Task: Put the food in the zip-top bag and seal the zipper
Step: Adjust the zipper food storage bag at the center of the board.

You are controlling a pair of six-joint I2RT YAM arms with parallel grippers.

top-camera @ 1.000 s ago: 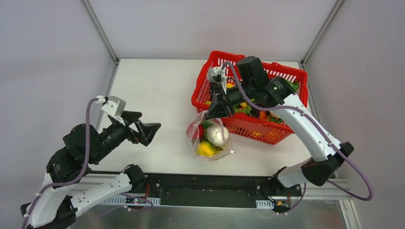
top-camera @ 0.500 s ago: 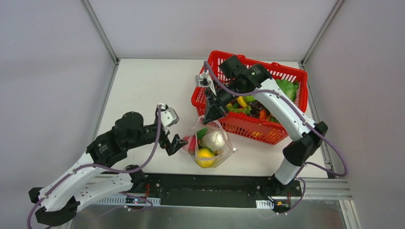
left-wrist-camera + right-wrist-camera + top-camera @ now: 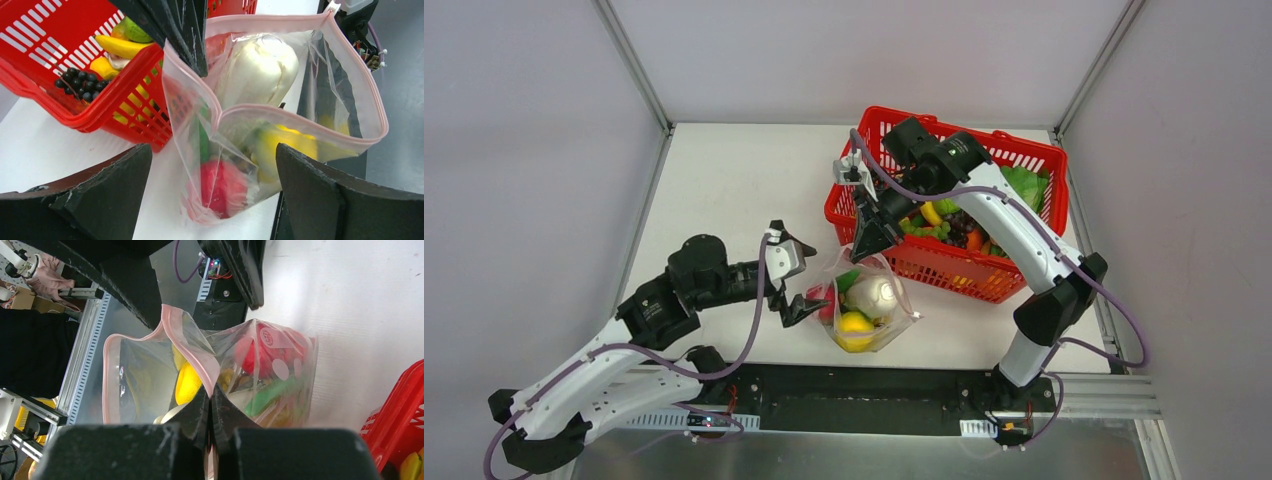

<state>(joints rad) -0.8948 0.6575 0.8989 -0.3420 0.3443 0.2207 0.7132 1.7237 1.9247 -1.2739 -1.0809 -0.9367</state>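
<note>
The right gripper (image 3: 867,246) is clamped on the zipper (image 3: 192,351) of the zip-top bag (image 3: 874,318), which is held upright beside the red basket (image 3: 879,115) with the food (image 3: 871,293) inside, the arm being arched over that basket. The left gripper (image 3: 809,280) is spread wide just beside the bag, its arm stretched forward.

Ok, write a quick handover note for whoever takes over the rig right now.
Right gripper: shut on the zip-top bag rim, holding it up.
Left gripper: open at the bag's side, gripping nothing.
Bag stands beside the red basket, mouth gaping.
Done: white piece, red fruit, yellow piece inside.
To do: press the zipper shut.
</note>
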